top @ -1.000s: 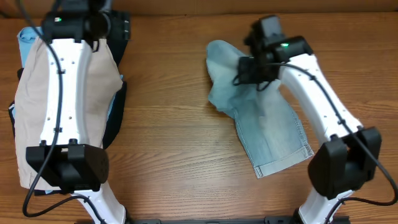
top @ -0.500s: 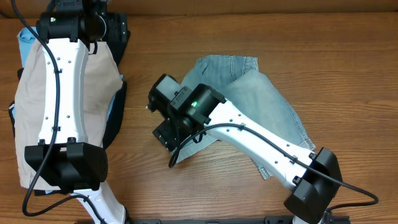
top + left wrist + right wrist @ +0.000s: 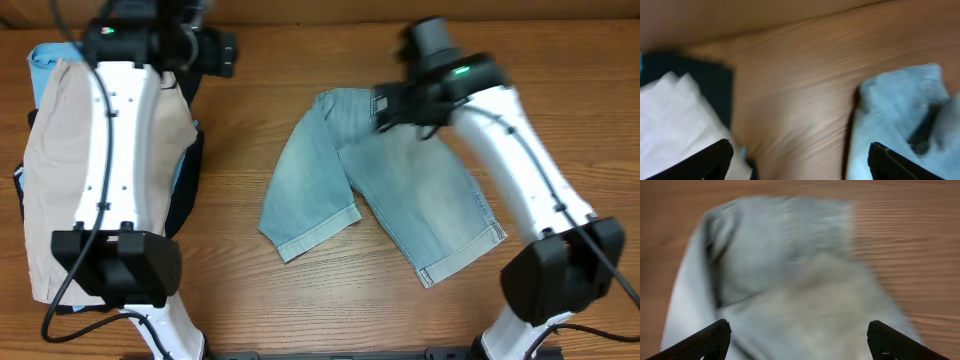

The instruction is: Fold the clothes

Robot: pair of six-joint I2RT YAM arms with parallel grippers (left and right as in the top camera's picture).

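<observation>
The clothes, a pair of faded light-blue denim shorts [image 3: 400, 195], lie spread flat in the middle of the table, waistband at the back and both cuffed legs fanned toward the front. My right gripper [image 3: 385, 106] hovers open over the waistband end, and in the right wrist view [image 3: 800, 340] only denim [image 3: 790, 270] shows between its fingers. My left gripper [image 3: 226, 52] is open at the back left, apart from the shorts. In the left wrist view [image 3: 800, 162] bare wood lies between its fingers, with a denim edge [image 3: 900, 115] to the right.
A pile of other garments sits at the left edge under the left arm: large beige shorts [image 3: 50, 180], a black garment [image 3: 186, 190] and a sky-blue one [image 3: 45, 55]. The pale cloth [image 3: 675, 115] and the dark cloth [image 3: 690, 65] also show in the left wrist view.
The right gripper opened and let go of the shorts, which now lie spread out with both legs showing. The right arm swung back to the waistband. The left gripper shifted slightly right.
</observation>
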